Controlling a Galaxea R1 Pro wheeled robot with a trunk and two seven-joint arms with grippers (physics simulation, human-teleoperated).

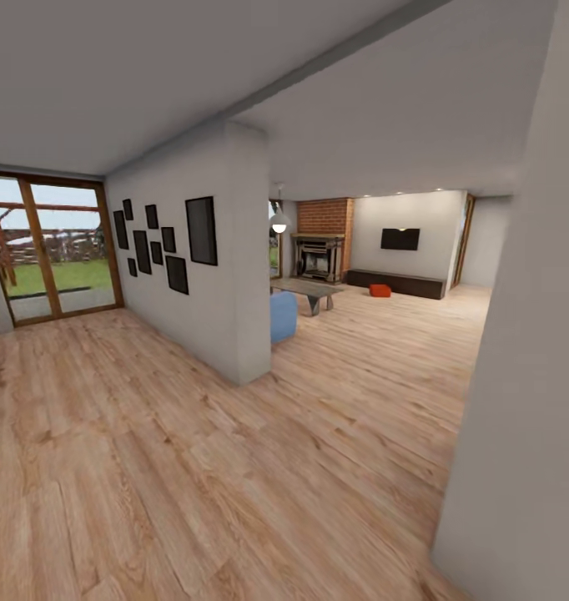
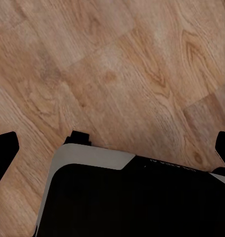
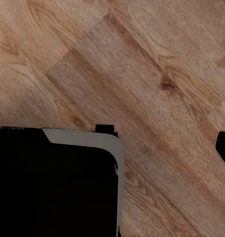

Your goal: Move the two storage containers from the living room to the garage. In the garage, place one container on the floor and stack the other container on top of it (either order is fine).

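Far ahead in the head view, an orange-red storage container (image 1: pixel 380 290) sits on the living room's light wood floor, in front of the long dark low cabinet (image 1: pixel 401 285). At this distance I cannot tell whether it is one bin or two. The brick fireplace (image 1: pixel 322 250) and black wall TV (image 1: pixel 400 239) stand behind it. My left gripper (image 2: pixel 112 148) hangs open over bare wood planks, one black fingertip (image 2: pixel 4 150) at each side of its wrist view. My right gripper (image 3: pixel 112 148) also hangs over planks, with one fingertip (image 3: pixel 224 150) showing at the frame's edge.
A white wall pillar (image 1: pixel 239 275) with black frames divides the hall from the living room. A blue seat (image 1: pixel 283 315) and low table (image 1: pixel 308 290) lie beyond it. A white wall (image 1: pixel 526 376) rises close on the right. Glass doors (image 1: pixel 55 250) are at left. My black base (image 2: pixel 117 197) is below.
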